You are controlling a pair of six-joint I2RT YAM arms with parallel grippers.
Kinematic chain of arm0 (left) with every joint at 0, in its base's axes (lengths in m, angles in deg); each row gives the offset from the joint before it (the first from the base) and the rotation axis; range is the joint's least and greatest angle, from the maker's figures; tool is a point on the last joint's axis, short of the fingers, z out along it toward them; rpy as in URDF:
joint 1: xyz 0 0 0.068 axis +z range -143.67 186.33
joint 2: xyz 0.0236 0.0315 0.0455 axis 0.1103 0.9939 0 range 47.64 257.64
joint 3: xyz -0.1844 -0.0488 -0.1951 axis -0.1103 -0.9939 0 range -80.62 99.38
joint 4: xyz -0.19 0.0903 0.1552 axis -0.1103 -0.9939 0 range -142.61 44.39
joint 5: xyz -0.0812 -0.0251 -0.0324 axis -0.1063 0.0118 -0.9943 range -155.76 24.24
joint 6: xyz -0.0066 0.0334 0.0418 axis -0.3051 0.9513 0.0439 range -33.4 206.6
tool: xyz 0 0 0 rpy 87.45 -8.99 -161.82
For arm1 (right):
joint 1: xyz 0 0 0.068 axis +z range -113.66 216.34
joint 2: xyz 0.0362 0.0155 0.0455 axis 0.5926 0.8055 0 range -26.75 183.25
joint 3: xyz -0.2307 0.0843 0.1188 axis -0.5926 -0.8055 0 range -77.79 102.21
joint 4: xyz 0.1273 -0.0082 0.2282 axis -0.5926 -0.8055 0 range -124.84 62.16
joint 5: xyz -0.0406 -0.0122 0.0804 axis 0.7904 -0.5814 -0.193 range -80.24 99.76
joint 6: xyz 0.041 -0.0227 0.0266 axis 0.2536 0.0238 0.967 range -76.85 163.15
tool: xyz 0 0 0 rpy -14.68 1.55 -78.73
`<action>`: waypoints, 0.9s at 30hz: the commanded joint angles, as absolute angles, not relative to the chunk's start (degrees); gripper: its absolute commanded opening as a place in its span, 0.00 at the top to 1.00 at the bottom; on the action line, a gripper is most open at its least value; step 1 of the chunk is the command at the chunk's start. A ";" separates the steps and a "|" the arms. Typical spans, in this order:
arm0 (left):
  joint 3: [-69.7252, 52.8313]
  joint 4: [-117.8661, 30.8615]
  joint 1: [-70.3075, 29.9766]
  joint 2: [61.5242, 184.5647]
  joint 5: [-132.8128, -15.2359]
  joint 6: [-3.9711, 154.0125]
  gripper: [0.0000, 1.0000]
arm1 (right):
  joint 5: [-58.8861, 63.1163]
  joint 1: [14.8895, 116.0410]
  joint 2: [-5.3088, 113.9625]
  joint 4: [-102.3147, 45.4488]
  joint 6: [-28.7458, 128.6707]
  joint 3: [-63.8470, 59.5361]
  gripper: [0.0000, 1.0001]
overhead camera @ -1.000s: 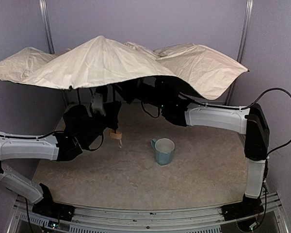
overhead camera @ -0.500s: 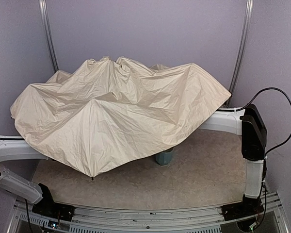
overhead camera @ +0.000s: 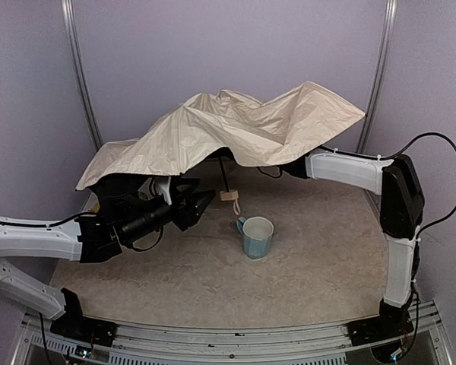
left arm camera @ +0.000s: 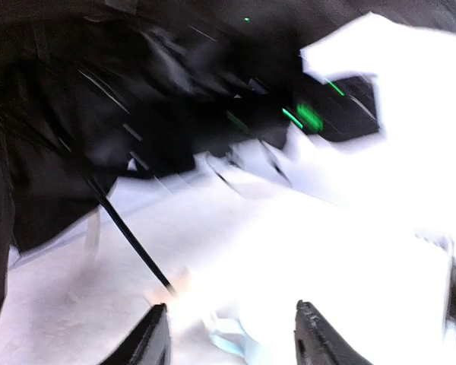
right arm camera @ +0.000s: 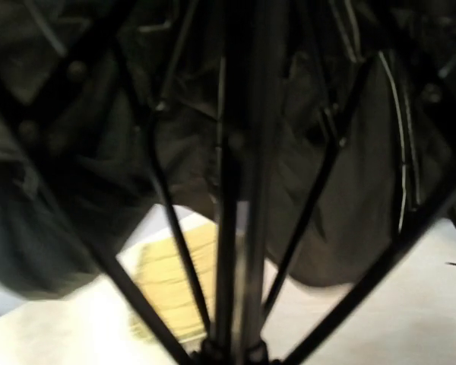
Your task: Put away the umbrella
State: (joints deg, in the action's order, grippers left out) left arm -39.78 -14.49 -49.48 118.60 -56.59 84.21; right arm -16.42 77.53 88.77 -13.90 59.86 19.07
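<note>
The umbrella (overhead camera: 243, 129) hangs half folded over the back of the table, cream fabric crumpled. Its thin black shaft (overhead camera: 225, 176) slants down to the small beige handle (overhead camera: 228, 195), which hangs free with its strap. My left gripper (overhead camera: 205, 201) is open just left of the handle and touches nothing; in the left wrist view its fingers (left arm camera: 158, 338) stand wide apart, with the shaft (left arm camera: 129, 236) ahead of them. My right arm (overhead camera: 342, 169) reaches under the canopy, which hides its gripper. The right wrist view looks straight up the shaft (right arm camera: 239, 251) among the black ribs, so that gripper holds the umbrella.
A light-blue mug (overhead camera: 257, 236) stands upright mid-table, right of the handle and below it. A woven yellow tray (right arm camera: 175, 281) shows past the ribs in the right wrist view. Purple walls and two metal posts close off the back.
My left gripper has opened and let go of the handle. The canopy dropped forward over the table, then swung back up and right, half folded.
</note>
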 commanded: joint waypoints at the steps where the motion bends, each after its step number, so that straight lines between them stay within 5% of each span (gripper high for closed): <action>1: -40.51 -19.78 -52.72 119.31 -63.86 89.12 0.42 | -17.13 73.09 86.09 -9.34 61.84 25.14 1.00; 10: -43.16 -26.24 -52.38 109.27 -71.90 93.72 0.24 | -23.71 61.52 78.18 -6.05 58.37 21.85 1.00; 12: -44.27 -28.82 -48.90 105.87 -83.20 93.86 0.14 | -27.32 57.92 75.88 -7.11 53.02 19.44 1.00; 16: -46.22 -29.94 -42.30 100.79 -105.07 92.88 0.10 | -29.43 53.77 70.93 -14.22 39.09 15.55 1.00; 27: -40.50 -11.27 -33.04 102.74 -75.20 76.94 0.08 | -37.00 57.35 63.99 -28.48 12.55 6.69 1.00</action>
